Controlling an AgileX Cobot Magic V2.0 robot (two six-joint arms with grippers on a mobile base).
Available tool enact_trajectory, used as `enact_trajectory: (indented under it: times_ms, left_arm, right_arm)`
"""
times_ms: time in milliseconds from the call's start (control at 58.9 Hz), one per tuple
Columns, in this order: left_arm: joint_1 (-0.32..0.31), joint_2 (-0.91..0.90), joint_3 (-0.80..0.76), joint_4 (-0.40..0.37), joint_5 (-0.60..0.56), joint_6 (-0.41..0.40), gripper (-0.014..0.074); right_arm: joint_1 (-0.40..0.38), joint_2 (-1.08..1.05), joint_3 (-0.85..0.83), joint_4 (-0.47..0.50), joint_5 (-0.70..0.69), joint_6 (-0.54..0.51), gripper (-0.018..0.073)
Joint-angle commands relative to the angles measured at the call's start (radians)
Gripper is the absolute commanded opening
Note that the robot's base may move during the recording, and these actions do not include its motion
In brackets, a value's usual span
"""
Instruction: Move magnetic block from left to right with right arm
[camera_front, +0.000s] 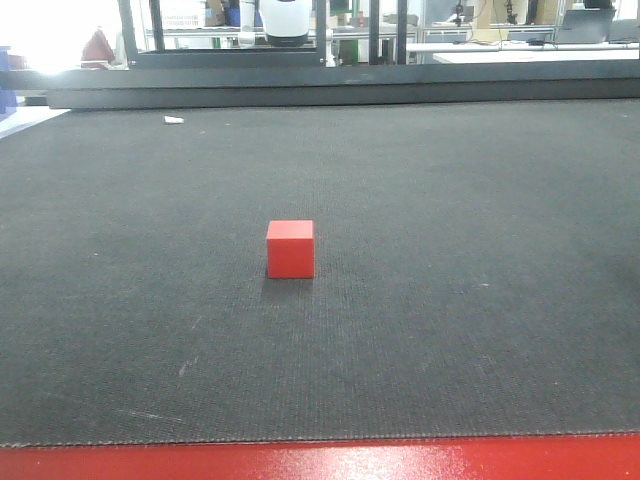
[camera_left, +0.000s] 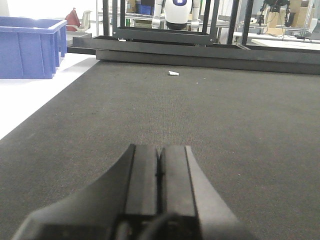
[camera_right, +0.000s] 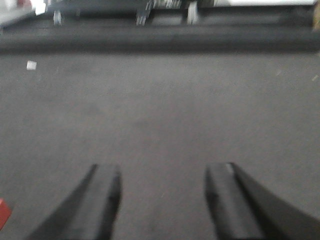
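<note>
Right gripper first: on your right wrist view its two dark fingers stand wide apart with only bare mat between them, so it is released and grasping nothing. That view is blurred, so you get shapes and little fine detail.

Now find your target. On the front view the magnetic block sits flat on the dark mat, near the middle and a touch left of centre. One red face is turned to the camera, the top face is just showing, and there is a thin shadow at its base. It touches only the mat. Back on the right wrist view, a corner of that same red shows at the bottom-left edge, outside the finger on the picture's left and apart from it. I cannot tell more about it from so small a sliver.

Over to your left gripper: its fingers are pressed together with only a thin seam between them, clenched on nothing. It hangs well above the mat, pointing toward the far edge.

Ahead of it a white scrap lies on the mat near the far side. A blue bin stands off the mat on the pale floor at the left, and a black frame runs along the back. On the front view, a red strip borders the mat's near edge.
</note>
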Motion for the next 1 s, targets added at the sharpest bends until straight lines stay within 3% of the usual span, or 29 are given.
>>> enact_trajectory:
  times_ms: [0,102,238,493,645,985]
  left_arm:
    - [0.001,-0.014,0.01,0.0,-0.09,-0.004,-0.0116]
    - [0.001,-0.014,0.01,0.0,-0.09,-0.004,-0.0116]
    - [0.001,-0.014,0.01,0.0,-0.09,-0.004,-0.0116]
    - [0.001,-0.014,0.01,0.0,-0.09,-0.004,-0.0116]
    - [0.001,-0.014,0.01,0.0,-0.09,-0.004,-0.0116]
    - [0.001,-0.014,0.01,0.0,-0.09,-0.004,-0.0116]
  right_arm:
    - [0.044,0.133,-0.132,-0.012,0.026,0.0,0.0644]
    - [0.117,0.273,-0.243,-0.015,0.137,0.0,0.0643]
    - [0.237,0.437,-0.403,-0.021,0.253,0.083,0.0643]
    - [0.446,0.744,-0.695,-0.18,0.459,0.434,0.0643]
    - [0.536,0.904,-0.863,-0.267,0.585,0.588,0.0643]
    - [0.641,1.184,-1.155,-0.303,0.792,0.668,0.0643]
